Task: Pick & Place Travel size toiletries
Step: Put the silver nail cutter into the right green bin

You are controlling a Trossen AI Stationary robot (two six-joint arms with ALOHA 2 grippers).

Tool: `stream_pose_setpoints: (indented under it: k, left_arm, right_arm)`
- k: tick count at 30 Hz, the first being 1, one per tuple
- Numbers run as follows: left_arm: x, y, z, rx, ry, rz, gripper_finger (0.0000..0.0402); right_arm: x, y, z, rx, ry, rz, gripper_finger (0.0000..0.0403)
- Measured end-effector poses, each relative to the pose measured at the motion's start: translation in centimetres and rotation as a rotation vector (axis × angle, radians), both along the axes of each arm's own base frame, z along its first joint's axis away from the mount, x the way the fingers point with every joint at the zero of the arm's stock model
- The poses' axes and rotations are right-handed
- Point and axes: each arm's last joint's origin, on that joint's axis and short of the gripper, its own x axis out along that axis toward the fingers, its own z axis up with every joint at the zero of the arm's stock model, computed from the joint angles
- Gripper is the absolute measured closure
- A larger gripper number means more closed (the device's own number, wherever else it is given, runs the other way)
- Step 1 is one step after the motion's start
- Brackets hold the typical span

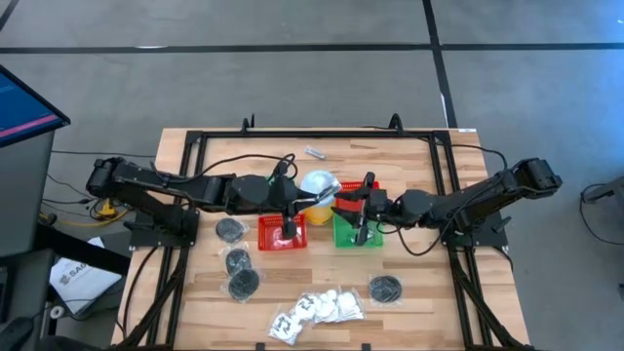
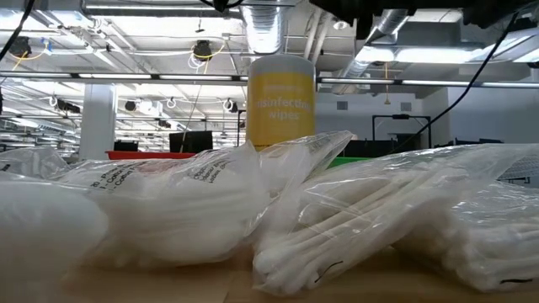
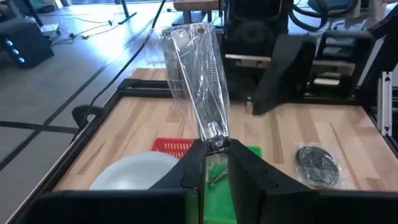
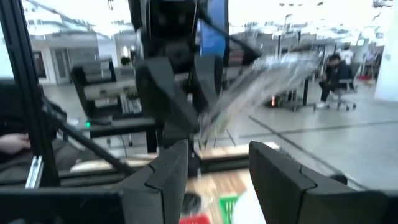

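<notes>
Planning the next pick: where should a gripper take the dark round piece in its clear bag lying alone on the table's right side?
Probably from straight above, pinching across the dark round piece itself: it lies flat, apart from the white packets, with bare table around. The open right gripper, over the green mesh basket, is nearer.

1. A large open industrial lab or workshop.
2. Exposed ceiling ducts point(image 2: 268, 25) and strip lights overhead.
3. Grey concrete floor point(image 1: 292, 78) around a wooden workbench point(image 1: 419, 292).
4. Far off, a seated person point(image 4: 333, 78) at desks.
</notes>
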Motion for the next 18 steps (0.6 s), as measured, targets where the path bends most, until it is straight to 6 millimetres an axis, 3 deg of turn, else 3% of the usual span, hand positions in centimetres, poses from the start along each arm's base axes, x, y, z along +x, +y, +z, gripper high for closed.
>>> stream_pose_setpoints:
  k: [18]
  left_arm:
    - [0.3, -0.3, 0.3, -0.007, -0.036, -0.088, 0.0366]
  right_arm:
    - [-0.2, 0.0, 1.3, -0.047, -0.129, 0.037, 0.0244]
